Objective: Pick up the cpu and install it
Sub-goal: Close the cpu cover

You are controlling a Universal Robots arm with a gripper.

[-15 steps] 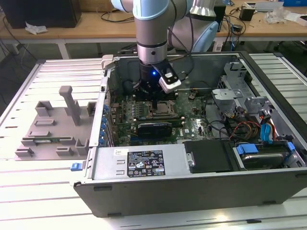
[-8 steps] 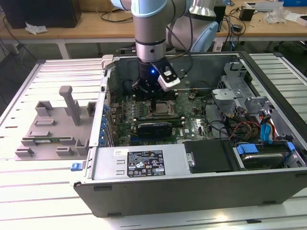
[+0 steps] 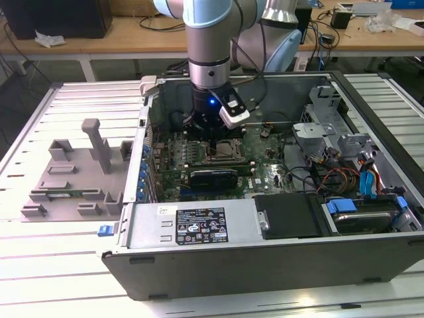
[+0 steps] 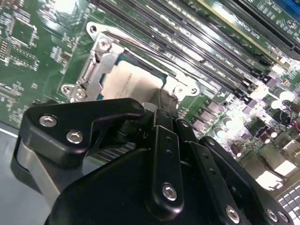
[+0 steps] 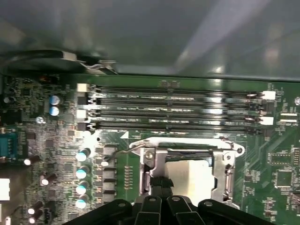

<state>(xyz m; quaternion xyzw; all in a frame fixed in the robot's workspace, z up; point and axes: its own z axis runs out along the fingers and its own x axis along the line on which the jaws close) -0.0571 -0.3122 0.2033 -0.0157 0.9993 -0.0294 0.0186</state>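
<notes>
Silver cpu (image 5: 190, 176) in socket (image 5: 228, 164), in both wrist views.

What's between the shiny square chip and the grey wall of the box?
In the first wrist view, four long black memory slots lie side by side between the cpu and the grey case wall.

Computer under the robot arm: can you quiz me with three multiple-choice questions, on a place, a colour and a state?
1. Where is the cpu? A. on the grey tray; B. inside the metal socket frame; C. on the table.
2. What colour is the motherboard? A. red; B. white; C. green.
3. How is the computer case? A. open on top; B. closed; C. in pieces.
1 B: its silver top shows within the frame. 2 C: the board is green in both wrist views. 3 A: its insides show in the exterior view.
</notes>
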